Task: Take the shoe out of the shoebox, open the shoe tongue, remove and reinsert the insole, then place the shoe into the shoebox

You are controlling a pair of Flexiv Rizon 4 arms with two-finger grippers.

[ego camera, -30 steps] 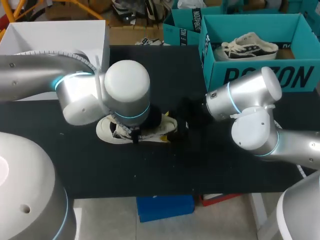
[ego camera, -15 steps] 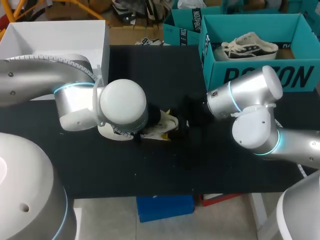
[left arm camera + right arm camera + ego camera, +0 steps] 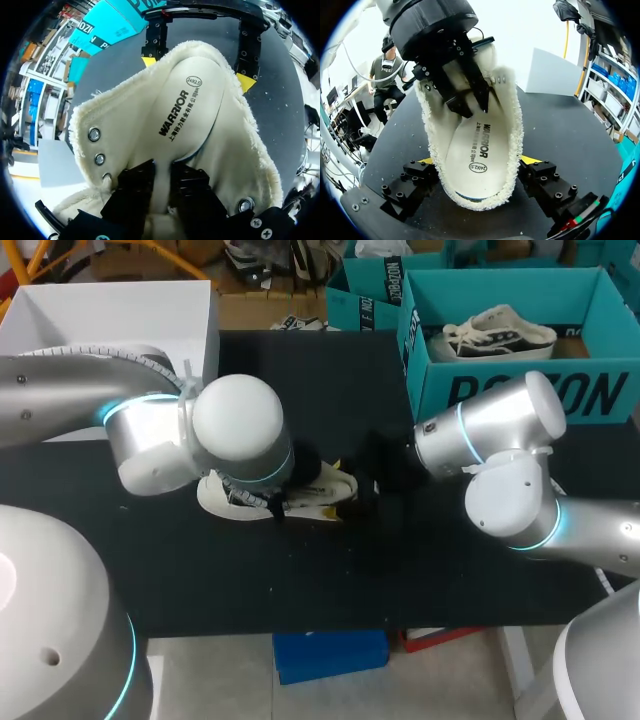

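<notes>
- The left gripper [image 3: 162, 172] reached down into the shoe [image 3: 100, 120]. Its two black fingers were nearly together, with a narrow gap still between them.
- The right gripper [image 3: 477, 162] stood wide. One yellow tip pressed against each side of the fleecy heel collar, so it held the shoe from both sides.
- The left wrist view showed the thin strip of insole between the left fingers. It also showed the eyelets beside them.
- Only the right wrist view showed those left fingers from the front, coming down over the insole's forward part while the heel end lay flat in the shoe.
- The head view hid the left fingers under the arm's wrist. It showed the shoe's toe [image 3: 215, 498] pointing left, with the heel between the right gripper's yellow tips.
- The shoe lay mid-table [image 3: 300, 580], well apart from the near edge.
- The teal shoebox [image 3: 520, 390] stood at the far right, well apart from the shoe, with a canvas sneaker [image 3: 500, 332] inside.
- A white box [image 3: 120, 315] stood at the far left, behind the left arm.
</notes>
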